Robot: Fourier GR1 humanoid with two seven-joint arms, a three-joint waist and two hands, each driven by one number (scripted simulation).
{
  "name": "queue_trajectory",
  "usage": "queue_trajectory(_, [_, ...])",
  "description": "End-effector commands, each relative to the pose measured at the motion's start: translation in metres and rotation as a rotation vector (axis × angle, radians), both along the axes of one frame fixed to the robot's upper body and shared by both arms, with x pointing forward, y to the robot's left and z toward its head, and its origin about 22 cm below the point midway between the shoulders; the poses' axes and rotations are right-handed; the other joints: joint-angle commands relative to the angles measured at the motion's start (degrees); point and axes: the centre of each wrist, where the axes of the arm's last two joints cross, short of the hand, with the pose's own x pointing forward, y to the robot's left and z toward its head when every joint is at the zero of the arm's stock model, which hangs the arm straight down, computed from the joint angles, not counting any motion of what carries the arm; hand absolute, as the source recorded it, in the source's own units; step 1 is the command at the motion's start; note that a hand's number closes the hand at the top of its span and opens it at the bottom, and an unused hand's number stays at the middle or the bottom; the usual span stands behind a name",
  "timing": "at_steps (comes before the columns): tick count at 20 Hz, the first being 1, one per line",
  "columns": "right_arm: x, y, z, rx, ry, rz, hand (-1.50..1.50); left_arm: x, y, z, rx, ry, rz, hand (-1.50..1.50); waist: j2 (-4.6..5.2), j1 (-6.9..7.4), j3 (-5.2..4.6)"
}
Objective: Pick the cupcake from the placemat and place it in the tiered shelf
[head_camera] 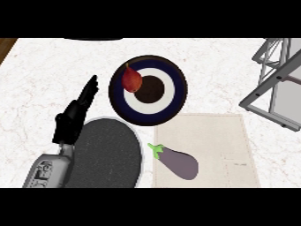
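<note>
The pale marble counter [42,75] fills most of the head view. At its right edge stands the tiered shelf [295,99], a grey metal frame with flat boards, only partly in view. A beige placemat [218,132] lies below the shelf's near corner, just beside it. What lies on the placemat is an eggplant [178,163], in the lower left part, with its green stem at the mat's left edge.

A dark grey round plate [110,154] sits to the left of the placemat, close to it. Above the mat's upper left corner is a round plate [172,84] ringed in dark and white, touching or slightly overlapping the mat's top edge. A red, pointed fruit [132,79] lies on its left side.

The left forearm [48,170] comes up from the lower edge, crossing the grey plate's left rim. The left hand [71,119] is fully open, its fingers straight and close together, pointing away along the counter just left of the ringed plate. It holds nothing, and whether it touches the counter cannot be told.
</note>
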Motion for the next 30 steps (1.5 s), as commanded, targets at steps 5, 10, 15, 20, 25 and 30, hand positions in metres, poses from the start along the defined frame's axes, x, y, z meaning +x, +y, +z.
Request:
queue_trajectory(5, [0.005, -0.005, 0.012, 0.161, 0.079, 0.106, -1.5, 0.004, -0.006, -0.005, 0.002, 0.002, -0.017, 0.0, 0.41, 0.29, 0.11])
queue_trajectory(10, [-0.007, -0.014, 0.039, 0.158, 0.12, 0.189, -1.5, -0.01, 0.008, -0.012, 0.001, 0.002, 0.001, 0.0, 0.07, -0.1, 0.08])
queue_trajectory(15, [-0.015, -0.027, 0.045, 0.345, 0.121, 0.154, -1.5, 0.002, -0.003, 0.004, 0.0, -0.015, 0.003, 0.0, 0.33, 0.35, 0.14])
queue_trajectory(20, [-0.037, -0.044, 0.073, 0.541, 0.14, 0.105, -1.5, -0.002, -0.012, 0.001, 0.009, -0.013, -0.002, 0.0, 0.42, 0.94, 0.16])
queue_trajectory(25, [-0.075, -0.074, 0.075, 0.549, 0.211, -0.03, -1.5, 0.003, 0.0, 0.006, 0.013, -0.028, -0.011, 0.0, 1.37, 1.62, 0.4])
queue_trajectory(30, [-0.1, -0.09, 0.075, 0.449, 0.338, -0.114, -1.5, 0.002, -0.007, 0.01, -0.003, -0.045, -0.03, 0.0, 1.89, 2.11, 0.68])
